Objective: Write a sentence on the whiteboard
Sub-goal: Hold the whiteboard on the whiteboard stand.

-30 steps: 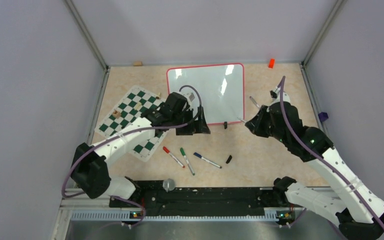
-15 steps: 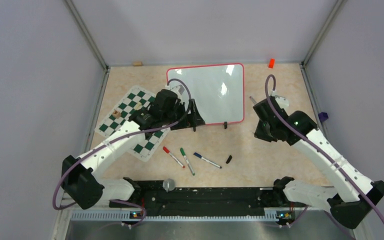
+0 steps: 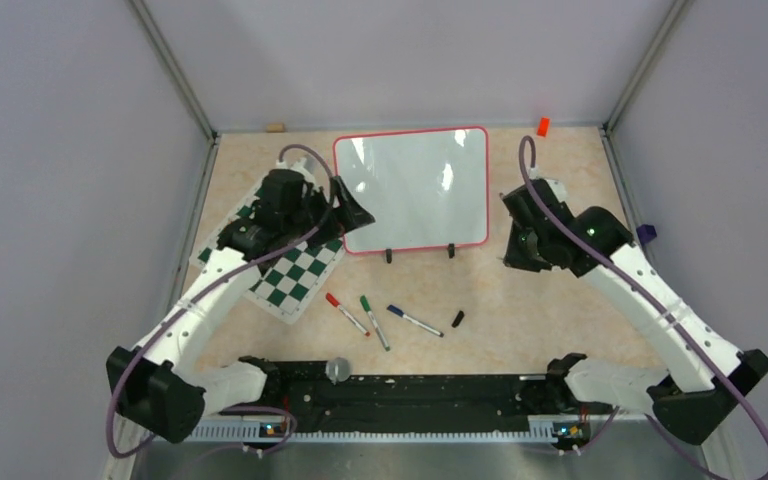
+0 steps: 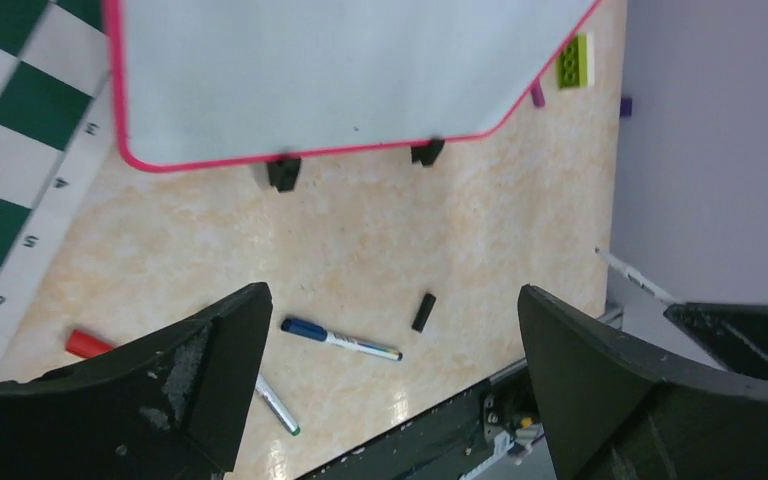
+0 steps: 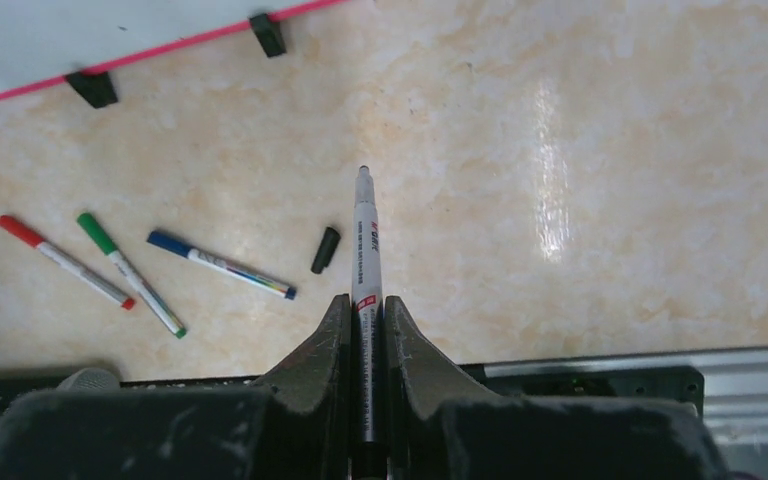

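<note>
The right fingers [image 5: 325,350] are pressed together on the rear part of a slim white-barrelled marker pen [image 5: 364,240]. It is uncapped, and its bare tip sticks out straight ahead of them. Gripping it so far back probably leaves a long free end, so the tip can reach a surface while the fingers stay off it. Just left of the barrel a short black pen cap [image 5: 325,249] lies on the pale marbled bench [image 5: 610,150], likely this pen's own. Farther left lie three spare pens: a blue-capped pen [image 5: 220,265], a green-capped pen [image 5: 130,273] and a red-capped pen [image 5: 60,260]. Ahead and to the left of these fingers, well apart from the pen tip, is the glossy white rectangular whiteboard with a thin red rounded-corner frame [image 3: 415,190]. From above it sits between the two sets of fingers. The left fingers [image 4: 210,380] are spread wide with nothing between them. They hover at the board's left edge, partly over a green-and-white checkered mat [image 3: 280,270], and their own camera shows the board's near corner ahead of them, not touched. That placement looks like a readiness to steady the board, though it may simply be a parked pose. The board shows bright glare patches and two small black feet on its near edge. Its face is bare white, with no sentence on it yet, so the writing seems not to have begun.
</note>
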